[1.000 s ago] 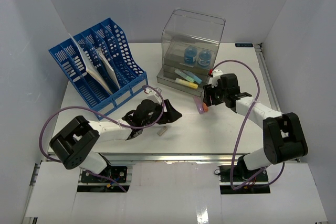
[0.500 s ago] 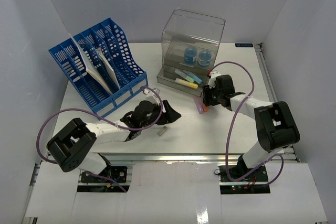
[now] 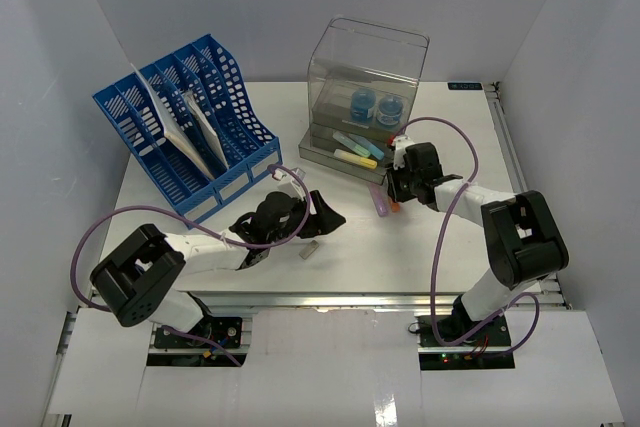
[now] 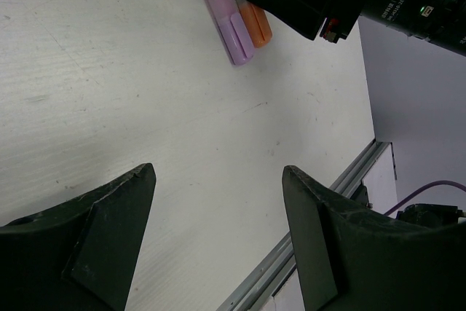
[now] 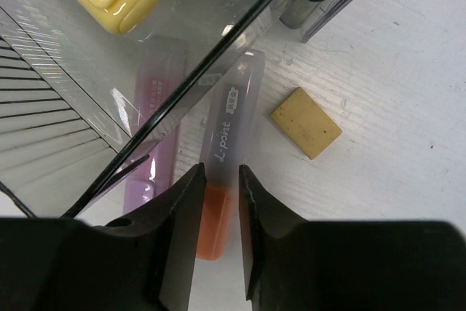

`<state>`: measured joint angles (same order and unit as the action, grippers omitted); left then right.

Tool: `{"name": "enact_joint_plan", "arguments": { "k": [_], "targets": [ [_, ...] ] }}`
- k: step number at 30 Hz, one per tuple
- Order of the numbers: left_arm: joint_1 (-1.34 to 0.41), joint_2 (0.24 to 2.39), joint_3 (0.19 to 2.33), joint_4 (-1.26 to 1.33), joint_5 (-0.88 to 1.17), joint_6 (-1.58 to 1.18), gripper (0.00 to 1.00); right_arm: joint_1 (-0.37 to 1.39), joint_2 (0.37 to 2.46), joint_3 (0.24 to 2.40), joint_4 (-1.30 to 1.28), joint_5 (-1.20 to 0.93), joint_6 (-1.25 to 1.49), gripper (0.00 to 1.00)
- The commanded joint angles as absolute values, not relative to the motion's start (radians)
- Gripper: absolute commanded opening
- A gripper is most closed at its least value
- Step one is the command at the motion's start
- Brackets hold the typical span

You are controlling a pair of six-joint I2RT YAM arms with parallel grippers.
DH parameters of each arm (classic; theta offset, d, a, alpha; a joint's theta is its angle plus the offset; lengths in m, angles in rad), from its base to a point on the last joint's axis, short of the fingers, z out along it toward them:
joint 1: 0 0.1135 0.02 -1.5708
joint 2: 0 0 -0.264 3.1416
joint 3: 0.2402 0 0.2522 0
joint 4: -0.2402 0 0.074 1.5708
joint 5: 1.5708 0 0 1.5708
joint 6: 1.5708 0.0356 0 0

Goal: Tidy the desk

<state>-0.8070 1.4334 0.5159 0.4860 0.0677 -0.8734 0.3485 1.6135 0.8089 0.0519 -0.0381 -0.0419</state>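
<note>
Two pens are lying side by side on the desk (image 3: pixel 440 247) just before the clear drawer box (image 3: pixel 370 57): the purple marker (image 5: pixel 142 194) and the orange marker (image 5: pixel 229 121), which the right gripper (image 5: pixel 220 172) is pinching between near-shut jaws, long axis running straight ahead from the claw toward the box. Left gripper (image 4: pixel 217 172) is hanging wide open, empty, well apart from both.

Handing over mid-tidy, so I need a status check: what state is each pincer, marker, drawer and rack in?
Left pincer: open, empty.
Right pincer: shut on orange marker.
Purple marker: lying flat beside the orange one.
Drawer box: lower drawer pulled out.
File rack: upright, holding papers.
</note>
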Motion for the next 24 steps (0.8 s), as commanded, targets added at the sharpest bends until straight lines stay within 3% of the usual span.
{"name": "enact_joint_plan", "arguments": {
  "k": [1, 14, 21, 24],
  "targets": [
    [-0.810, 1.407, 0.531, 0.488, 0.075, -0.876, 0.82, 0.347, 1.603, 0.803, -0.061, -0.008, -0.110, 0.27],
    [-0.843, 1.484, 0.583, 0.453, 0.074, -0.907, 0.82, 0.344, 1.455, 0.731, -0.110, -0.092, -0.195, 0.08],
    [-0.891, 1.587, 0.713, 0.385, 0.025, -0.922, 0.88, 0.345, 1.390, 0.712, -0.141, -0.106, -0.227, 0.08],
    [-0.899, 1.638, 0.752, 0.371, 0.018, -0.922, 0.89, 0.344, 1.358, 0.709, -0.144, -0.120, -0.221, 0.19]
  ]
}}
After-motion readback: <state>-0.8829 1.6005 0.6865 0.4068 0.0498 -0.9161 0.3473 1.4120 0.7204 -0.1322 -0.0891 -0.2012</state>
